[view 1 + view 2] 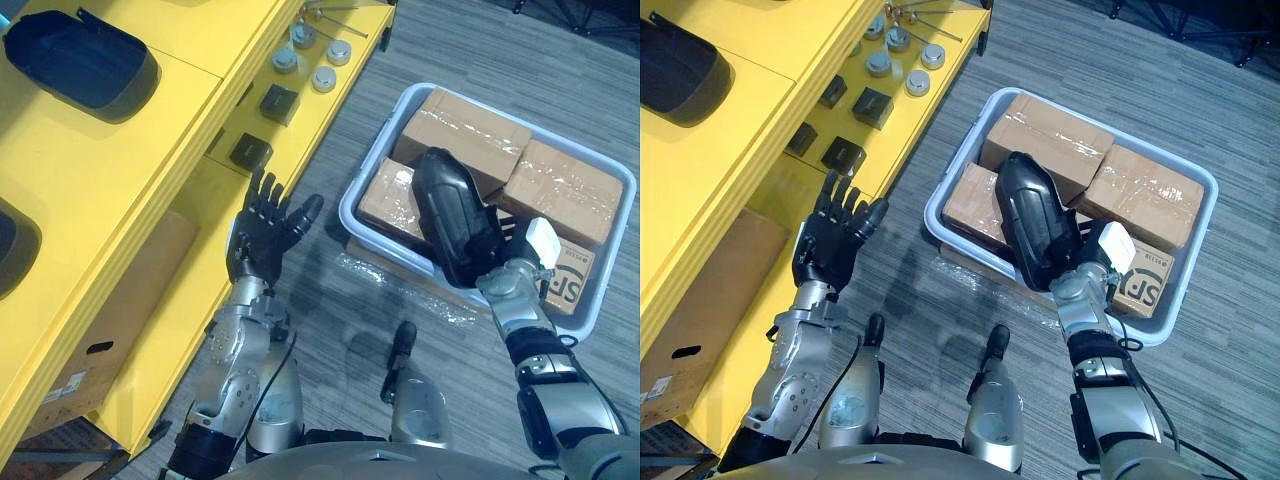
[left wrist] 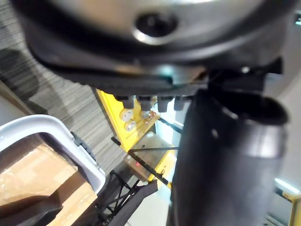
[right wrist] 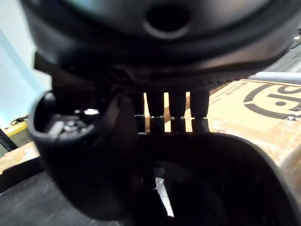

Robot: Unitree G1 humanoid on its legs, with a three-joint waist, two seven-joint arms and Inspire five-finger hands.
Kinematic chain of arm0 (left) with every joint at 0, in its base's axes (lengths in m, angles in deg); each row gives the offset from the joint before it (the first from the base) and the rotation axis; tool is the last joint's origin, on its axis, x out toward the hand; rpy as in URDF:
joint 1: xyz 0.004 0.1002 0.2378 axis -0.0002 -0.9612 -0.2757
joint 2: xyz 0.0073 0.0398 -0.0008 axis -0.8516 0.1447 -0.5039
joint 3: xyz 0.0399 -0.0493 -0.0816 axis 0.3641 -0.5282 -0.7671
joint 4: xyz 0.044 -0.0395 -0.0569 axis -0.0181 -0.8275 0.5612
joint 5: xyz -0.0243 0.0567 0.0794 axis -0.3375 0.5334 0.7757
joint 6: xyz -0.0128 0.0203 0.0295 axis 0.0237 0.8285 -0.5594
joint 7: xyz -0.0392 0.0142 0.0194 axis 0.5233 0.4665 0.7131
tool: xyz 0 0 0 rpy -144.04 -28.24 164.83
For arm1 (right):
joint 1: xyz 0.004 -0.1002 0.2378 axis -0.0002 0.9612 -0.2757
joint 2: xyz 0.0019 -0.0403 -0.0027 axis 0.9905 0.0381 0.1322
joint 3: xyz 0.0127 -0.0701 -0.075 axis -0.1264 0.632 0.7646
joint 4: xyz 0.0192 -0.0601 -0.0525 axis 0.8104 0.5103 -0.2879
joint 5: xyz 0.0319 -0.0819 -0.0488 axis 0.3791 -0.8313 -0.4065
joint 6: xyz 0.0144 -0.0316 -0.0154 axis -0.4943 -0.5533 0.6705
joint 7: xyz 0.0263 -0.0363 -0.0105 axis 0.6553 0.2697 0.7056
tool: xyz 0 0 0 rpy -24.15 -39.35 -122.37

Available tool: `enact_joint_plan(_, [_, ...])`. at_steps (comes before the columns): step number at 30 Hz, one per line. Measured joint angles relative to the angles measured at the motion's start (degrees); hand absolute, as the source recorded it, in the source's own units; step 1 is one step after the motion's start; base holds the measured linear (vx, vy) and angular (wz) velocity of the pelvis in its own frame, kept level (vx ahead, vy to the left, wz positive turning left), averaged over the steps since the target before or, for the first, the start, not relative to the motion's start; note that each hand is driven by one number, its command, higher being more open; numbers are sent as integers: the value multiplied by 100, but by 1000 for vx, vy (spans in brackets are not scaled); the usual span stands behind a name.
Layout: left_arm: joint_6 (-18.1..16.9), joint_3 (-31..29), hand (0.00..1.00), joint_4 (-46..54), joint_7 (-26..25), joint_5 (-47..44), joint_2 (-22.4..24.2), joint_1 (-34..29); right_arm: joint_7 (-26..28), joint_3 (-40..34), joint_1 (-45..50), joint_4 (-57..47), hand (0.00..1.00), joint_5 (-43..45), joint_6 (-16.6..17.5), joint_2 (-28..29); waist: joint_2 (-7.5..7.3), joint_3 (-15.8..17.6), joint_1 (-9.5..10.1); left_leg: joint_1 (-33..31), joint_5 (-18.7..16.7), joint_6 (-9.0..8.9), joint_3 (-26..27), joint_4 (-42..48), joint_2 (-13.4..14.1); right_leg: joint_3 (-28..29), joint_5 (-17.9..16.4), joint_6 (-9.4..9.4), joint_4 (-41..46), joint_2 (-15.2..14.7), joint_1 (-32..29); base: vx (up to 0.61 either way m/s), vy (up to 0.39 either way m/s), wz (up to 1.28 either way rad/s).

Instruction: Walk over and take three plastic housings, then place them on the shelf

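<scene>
My right hand (image 1: pixel 512 268), a white cover on its back, is shut on a long black plastic housing (image 1: pixel 452 212) and holds it tilted over the grey bin (image 1: pixel 366 176). In the right wrist view its fingers (image 3: pixel 171 115) curl over the housing's rim (image 3: pixel 244 160). My left hand (image 1: pixel 264 232) is open, fingers spread, beside the yellow shelf's (image 1: pixel 150 130) lower level. A second black housing (image 1: pixel 82 62) lies on the shelf's top at the far left, and a third (image 1: pixel 14 245) shows partly at the left edge.
The bin holds several taped cardboard boxes (image 1: pixel 563 186). Round metal parts (image 1: pixel 322 78) and black blocks (image 1: pixel 279 103) sit on the lower shelf level. A cardboard box (image 1: pixel 120 320) stands under the shelf. Grey carpet lies between shelf and bin.
</scene>
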Motion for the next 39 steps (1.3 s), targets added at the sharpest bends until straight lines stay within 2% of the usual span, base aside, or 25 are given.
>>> enact_joint_plan(2, [278,4,100,55,76,0,-16,-47,-88,-82,172,-267,0,-147,0,42,17,-10,2,73,29,3,40,-86,2,23,3,-2,-9,0,14,24,-7,-7])
enact_joint_plan(3, [660,27,100,50,165,2,-31,-65,-195,-159,352,-602,0,-331,4,123,32,-60,-20,143,63,-35,93,-156,8,53,18,-6,-25,0,27,48,-1,-15])
enact_joint_plan(5, [1008,56,100,25,279,-1,-50,-70,-270,-170,493,-923,0,-494,37,146,37,-100,-38,208,69,-33,162,-183,10,120,30,0,-34,0,37,48,2,-16])
enact_joint_plan(9, [1721,336,100,-158,693,-176,-133,-76,-442,-177,812,-1401,0,-857,383,175,29,-469,-152,447,69,-35,364,-312,20,207,40,11,-129,4,167,73,4,-15])
enact_joint_plan(14, [2529,653,100,-987,797,-392,-121,368,-658,-116,1024,-1852,0,-1308,891,217,-2,-922,-277,754,8,-54,555,-383,51,323,44,17,-269,42,383,33,-1,-16])
enact_joint_plan(17, [2822,829,100,-1599,752,-439,-87,567,-659,48,1034,-2069,0,-1503,1113,259,-72,-1064,-359,892,-44,-48,713,-386,55,448,55,34,-306,47,416,-25,3,-23])
enact_joint_plan(20, [2868,897,100,-1971,560,-831,-50,702,-662,79,1073,-2126,0,-1609,1258,389,-155,-1118,-450,903,-47,-50,746,-384,55,484,66,45,-311,47,415,-39,3,-9])
enact_joint_plan(21, [2837,910,100,-2142,330,-1180,-8,811,-662,177,1129,-2126,0,-1671,1325,403,-198,-1142,-478,917,-47,-51,756,-399,55,500,80,43,-314,47,412,-28,4,-4])
enact_joint_plan(24, [2544,860,100,-2452,106,-1582,87,1042,-662,359,1223,-2141,0,-1713,1495,484,-236,-1165,-500,982,-28,-52,813,-467,54,557,90,44,-316,48,410,-17,5,-8])
enact_joint_plan(32, [1853,953,100,-2486,473,-2551,311,1635,-636,786,1254,-2141,0,-1708,1629,703,-283,-1306,-509,992,-30,-52,896,-476,39,630,176,45,-417,47,410,3,4,-3])
enact_joint_plan(39, [1839,1161,100,-2562,505,-2840,333,1680,-617,997,1399,-2139,0,-1689,1860,956,-366,-1371,-525,1089,-57,-48,972,-478,33,717,176,46,-419,48,442,-15,3,-7])
